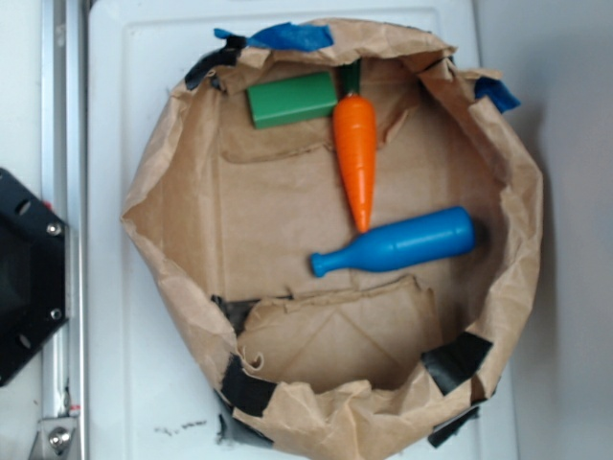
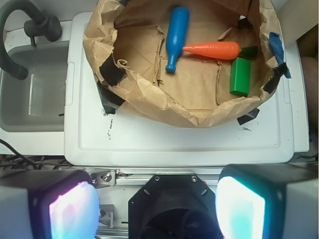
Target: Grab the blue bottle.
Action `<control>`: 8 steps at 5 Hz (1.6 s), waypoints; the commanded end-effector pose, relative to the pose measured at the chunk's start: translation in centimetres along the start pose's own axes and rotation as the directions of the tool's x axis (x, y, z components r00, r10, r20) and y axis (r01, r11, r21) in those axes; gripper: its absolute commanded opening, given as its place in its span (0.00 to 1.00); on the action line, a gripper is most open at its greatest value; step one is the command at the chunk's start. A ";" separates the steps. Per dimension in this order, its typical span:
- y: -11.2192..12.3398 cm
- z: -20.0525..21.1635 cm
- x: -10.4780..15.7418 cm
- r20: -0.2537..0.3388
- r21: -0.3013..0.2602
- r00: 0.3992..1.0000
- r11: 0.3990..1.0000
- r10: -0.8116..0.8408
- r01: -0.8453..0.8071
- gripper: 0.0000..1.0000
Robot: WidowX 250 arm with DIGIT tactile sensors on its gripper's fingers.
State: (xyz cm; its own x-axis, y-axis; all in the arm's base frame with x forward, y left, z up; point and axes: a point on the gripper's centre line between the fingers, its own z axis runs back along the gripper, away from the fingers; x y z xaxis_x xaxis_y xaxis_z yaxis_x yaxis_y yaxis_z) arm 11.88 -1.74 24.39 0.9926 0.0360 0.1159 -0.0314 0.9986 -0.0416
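Blue bottle: one blue bottle (image 1: 397,244) (image 2: 176,36), smooth, glossy plastic, a round body narrowing to a thin neck with a flared lip. It lies on its side on the floor of the paper nest, right of centre in the exterior view, neck pointing left.
Carrot: one orange carrot (image 1: 355,155) (image 2: 213,49), smooth and cone-shaped, with a dark green stub at its thick end. Its tip reaches the bottle's body; whether it touches I cannot tell.
Block: one green block (image 1: 291,99) (image 2: 240,76), rectangular, flat-faced, matte. It sits just beside the carrot's thick end, near the nest's wall.
Nest: one brown paper nest (image 1: 172,230) (image 2: 149,99), crumpled and creased, its rim rolled up into a rough ring around all three toys. Torn flaps lie on its floor.
Tape: blue tape scraps (image 1: 287,36) (image 2: 276,45) on the rim, two seen in the exterior view; black tape patches (image 1: 456,359) (image 2: 112,69) in several places along the rim.
Surface: one white tray-like top (image 1: 115,383) (image 2: 174,144), smooth, with a few dark scuffs.
Sink: one pale basin (image 2: 30,94) beside the top, with a dark curved tap (image 2: 30,25).
Gripper: the gripper (image 2: 157,206) is spread wide, nothing between its two blurred, pale glowing pads (image 2: 75,211), well apart from the bottle and outside the nest.
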 end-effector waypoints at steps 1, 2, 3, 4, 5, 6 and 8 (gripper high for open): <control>0.0 0.0 0.0 0.000 0.000 1.000 1.000 0.000 0.000 1.00; -1.8 -1.8 4.8 0.014 0.005 0.997 0.997 -0.081 0.081 1.00; -2.4 -3.2 8.5 0.013 -0.025 0.994 0.994 -0.110 0.111 1.00; -1.9 -4.2 10.8 0.031 -0.080 0.988 0.985 -0.151 0.153 1.00; -0.3 -6.2 12.3 0.078 -0.070 0.969 0.968 -0.235 0.241 1.00; 1.6 -7.4 13.0 0.090 -0.086 0.969 0.968 -0.229 0.237 1.00; 4.3 -10.4 14.7 0.029 -0.081 0.979 0.976 -0.201 0.202 1.00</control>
State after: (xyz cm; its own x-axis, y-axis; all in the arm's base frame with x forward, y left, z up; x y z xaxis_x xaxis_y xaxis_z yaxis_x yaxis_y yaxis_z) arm 26.77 3.19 13.82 0.9850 -0.1472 0.0896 0.1574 0.9800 -0.1213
